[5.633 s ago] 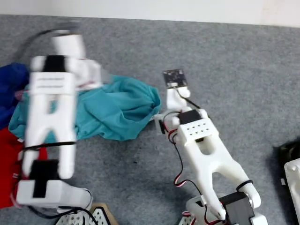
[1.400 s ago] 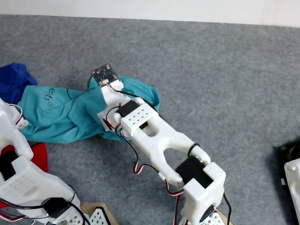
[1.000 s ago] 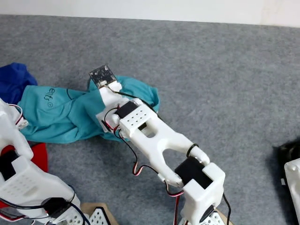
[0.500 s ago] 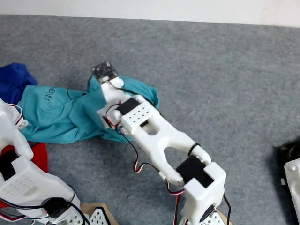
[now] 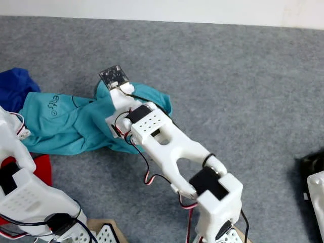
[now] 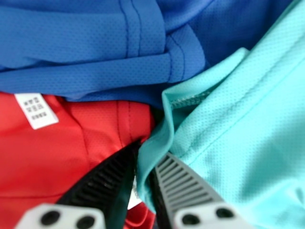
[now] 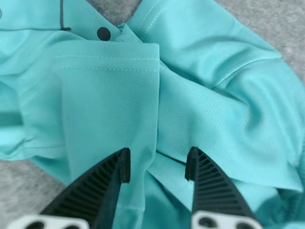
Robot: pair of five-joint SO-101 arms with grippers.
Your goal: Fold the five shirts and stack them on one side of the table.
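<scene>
At the far left my left claw (image 6: 143, 160) is clenched on a hem of the teal shirt (image 5: 66, 121), with the blue shirt (image 6: 95, 43) bunched behind it and the red shirt (image 6: 57, 152) under it. A few seconds ago my left arm (image 5: 25, 197) stood over the teal shirt. It has since drawn back to the near left corner, and the shirt now lies stretched out that way with its printed chest showing.

My right arm (image 5: 167, 144) has swung in from the bare table and hangs above the shirt's right end. In the last second it has moved a little. My right claw (image 7: 157, 164) is partly open over a sleeve fold and holds nothing. I judge this as spreading the first shirt flat: one end is pinned and the other is not yet taken, so no fold has begun.

The table is covered in rough grey cloth (image 5: 243, 91). A pale wall (image 5: 202, 9) runs along the far edge, and something black (image 5: 310, 163) sits at the far right.
</scene>
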